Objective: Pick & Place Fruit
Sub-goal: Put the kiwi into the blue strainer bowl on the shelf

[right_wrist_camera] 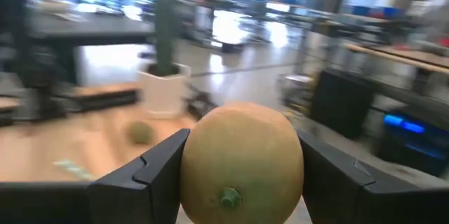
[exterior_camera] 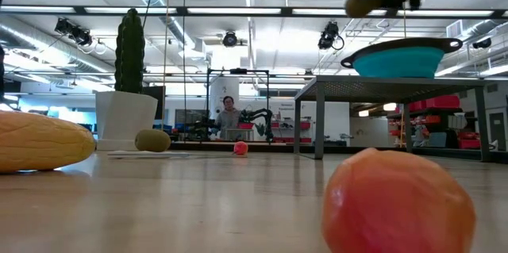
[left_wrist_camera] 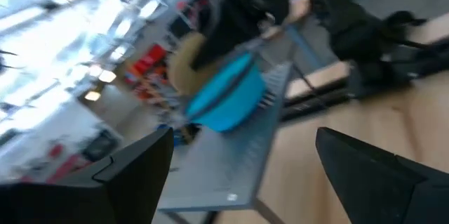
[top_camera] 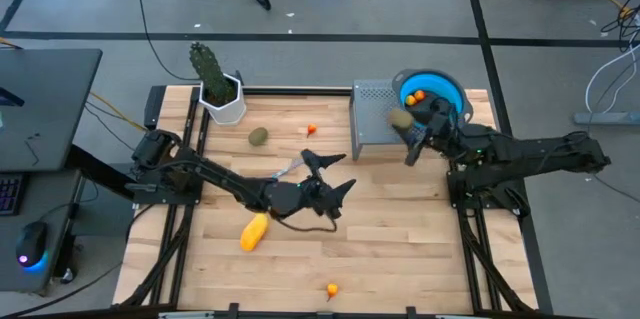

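Note:
My right gripper (top_camera: pixel 407 129) is shut on an olive-green oval fruit (top_camera: pixel 400 119), held in the air over the grey metal rack (top_camera: pixel 372 119), just left of the blue bowl (top_camera: pixel 440 87). Two small orange fruits lie in the bowl. My left gripper (top_camera: pixel 347 171) hangs open and empty over mid-table. On the table rest a yellow oblong fruit (top_camera: pixel 254 231), a second olive oval (top_camera: pixel 258 137) and two small orange fruits (top_camera: pixel 312 130) (top_camera: pixel 331 288). No dark round fruit shows. My right gripper pinches the olive-green oval fruit (right_wrist_camera: pixel 242 161) between its two fingers (right_wrist_camera: pixel 158 171), one on each of its sides, the stem end facing the wrist camera. The fruit is lifted clear, above the rack and higher than the bowl's rim (exterior_camera: pixel 401 44).
A green cactus (top_camera: pixel 208 67) in a white pot (top_camera: pixel 226 107) stands at the far left. A knife (top_camera: pixel 288 170) lies beside my left arm. The bowl sits on the rack at the far right. Bare wood shows at the near right (top_camera: pixel 400 249).

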